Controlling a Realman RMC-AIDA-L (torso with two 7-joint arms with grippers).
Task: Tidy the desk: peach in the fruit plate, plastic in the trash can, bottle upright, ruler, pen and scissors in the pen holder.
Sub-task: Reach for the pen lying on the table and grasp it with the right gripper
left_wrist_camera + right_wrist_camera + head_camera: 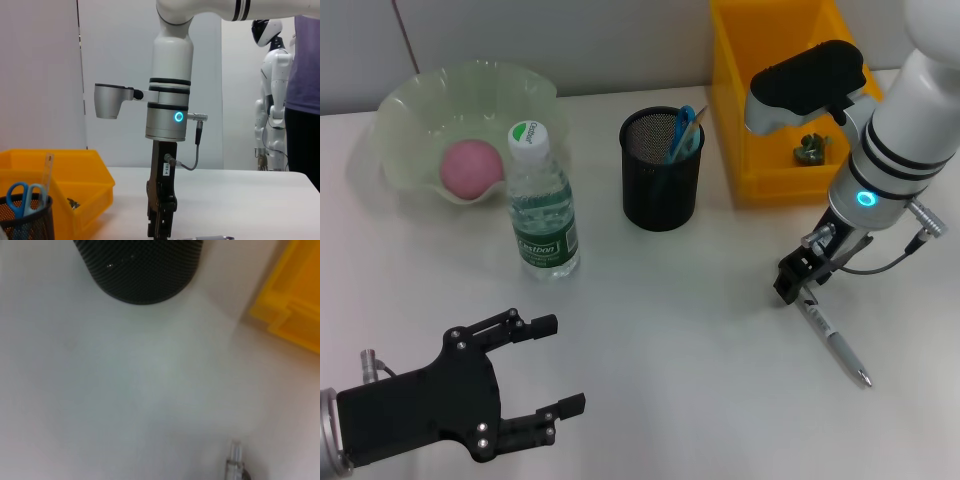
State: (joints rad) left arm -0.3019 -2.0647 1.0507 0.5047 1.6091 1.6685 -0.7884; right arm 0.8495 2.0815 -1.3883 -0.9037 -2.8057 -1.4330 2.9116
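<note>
The pen (835,340) lies flat on the desk (670,330) toward its right edge, its tip pointing to the near right corner. The right gripper (794,288) is down at the pen's far end, its fingers half open about that end; whether they actually pinch it cannot be told. In the left wrist view the same gripper (161,227) stands upright, reaching the desk. The black mesh pen holder (663,170) stands near the desk's middle toward the far edge, with blue-handled scissors (684,125) and a clear ruler (47,167) in it. The yellow trash can (760,110) is at the far right corner. The water bottle (542,205) stands upright left of the holder, just beside the fruit plate (405,120) at the far left, which holds the pink peach (472,168). The left gripper (542,368) hovers near the near left corner, fingers spread wide and empty.
</note>
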